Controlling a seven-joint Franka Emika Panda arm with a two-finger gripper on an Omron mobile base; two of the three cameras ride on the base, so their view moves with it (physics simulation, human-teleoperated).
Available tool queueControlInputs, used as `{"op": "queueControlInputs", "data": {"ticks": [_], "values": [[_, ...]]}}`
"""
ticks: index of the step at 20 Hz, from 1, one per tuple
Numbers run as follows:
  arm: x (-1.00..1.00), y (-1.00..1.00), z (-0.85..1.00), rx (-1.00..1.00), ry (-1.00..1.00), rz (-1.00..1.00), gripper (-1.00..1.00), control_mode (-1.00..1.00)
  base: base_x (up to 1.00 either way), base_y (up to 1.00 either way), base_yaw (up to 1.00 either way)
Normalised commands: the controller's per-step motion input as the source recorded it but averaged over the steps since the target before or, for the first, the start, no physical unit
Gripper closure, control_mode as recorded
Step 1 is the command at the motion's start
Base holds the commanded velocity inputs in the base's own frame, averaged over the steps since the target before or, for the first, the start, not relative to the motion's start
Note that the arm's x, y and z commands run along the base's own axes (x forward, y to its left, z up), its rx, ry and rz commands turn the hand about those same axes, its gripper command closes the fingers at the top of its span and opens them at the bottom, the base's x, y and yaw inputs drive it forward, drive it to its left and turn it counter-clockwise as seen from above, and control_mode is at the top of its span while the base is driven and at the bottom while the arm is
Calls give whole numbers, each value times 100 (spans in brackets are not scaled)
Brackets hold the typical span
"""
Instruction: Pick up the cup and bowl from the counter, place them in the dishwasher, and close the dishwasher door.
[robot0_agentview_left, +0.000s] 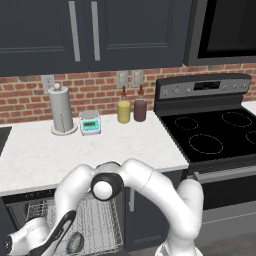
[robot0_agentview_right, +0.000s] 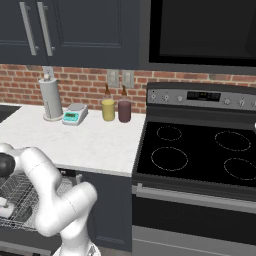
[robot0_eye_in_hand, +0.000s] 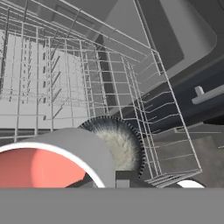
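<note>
We have our arm bent down from the tabletop into the open dishwasher, and we place everything by its silver wire rack. In the hand view the cup sits right at our wrist, over the near edge of the rack, its red-pink inside turned toward the camera; our jaws are closed on the cup's rim, though the fingertips themselves are hidden behind it. Just beyond the cup the bowl rests inside the rack, against its near corner, tilted so its pale speckled hollow faces us. In the left base view that bowl lies on the rack's front part, beside our forearm. Beyond the rack's corner, the hand view shows a grey bar handle.
</note>
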Motion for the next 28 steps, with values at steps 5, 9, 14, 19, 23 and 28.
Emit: {"op": "queueControlInputs", "data": {"ticks": [5, 9, 14, 19, 23, 28], "values": [[0, 0, 0, 0, 0, 0, -100, -100, 0, 0, 0], [0, 0, 0, 0, 0, 0, -100, -100, 0, 0, 0], [0, -3, 0, 0, 0, 0, -100, -100, 0, 0, 0], [0, -23, 3, 5, 0, 0, -100, -100, 0, 0, 0], [0, -28, 9, 22, 0, 3, -100, -100, 0, 0, 0], [0, -8, 3, 24, -3, 4, -100, -100, 0, 0, 0]]}}
